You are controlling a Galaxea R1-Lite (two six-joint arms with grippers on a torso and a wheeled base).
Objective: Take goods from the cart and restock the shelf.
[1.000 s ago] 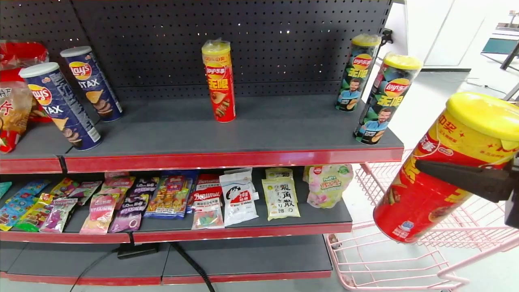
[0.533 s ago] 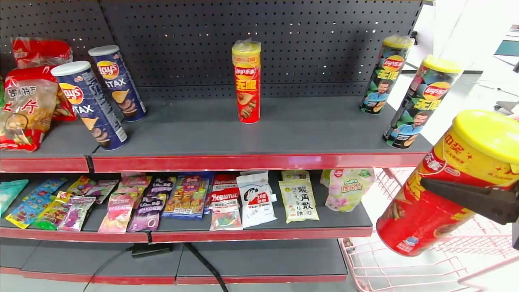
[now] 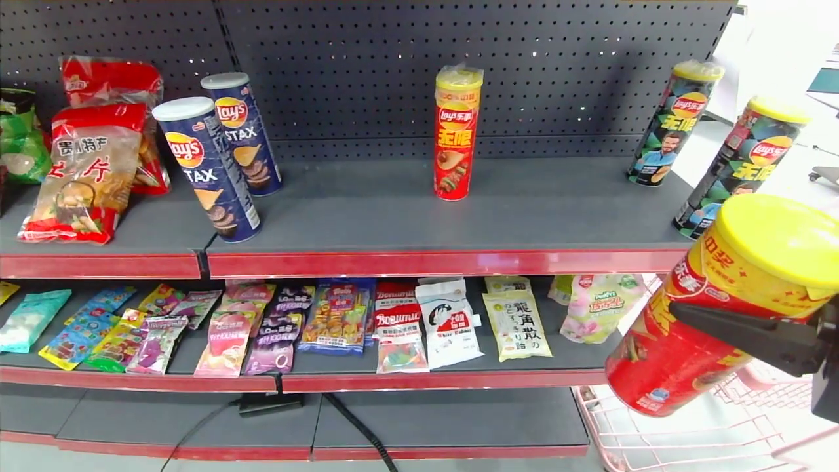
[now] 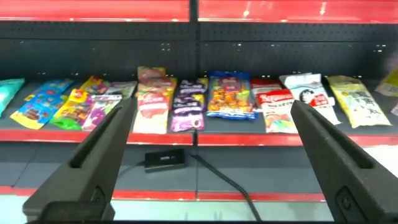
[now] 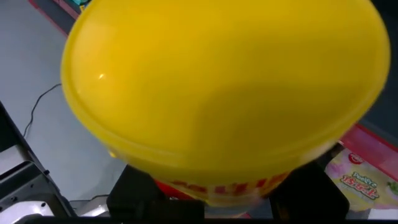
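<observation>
My right gripper (image 3: 711,322) is shut on a red chip can with a yellow lid (image 3: 721,295), held tilted in the air off the right end of the shelf, above the pink cart (image 3: 662,436). The can's lid (image 5: 224,81) sits close up in the right wrist view, with the right gripper (image 5: 224,200) below it. On the upper shelf board (image 3: 537,216) stands a matching red can (image 3: 455,134). My left gripper (image 4: 211,155) hangs open and holds nothing, facing the lower shelf of snack bags (image 4: 186,102).
Two blue cans (image 3: 210,167) stand at the upper shelf's left beside red bags (image 3: 88,170). Two dark green cans (image 3: 676,124) stand at its right end. Bare board lies on either side of the red can. Several snack bags (image 3: 452,321) line the lower shelf.
The head camera has swung left along the shelf, so everything on it sits further right in the picture. The held can stays in my right gripper, a little lower.
</observation>
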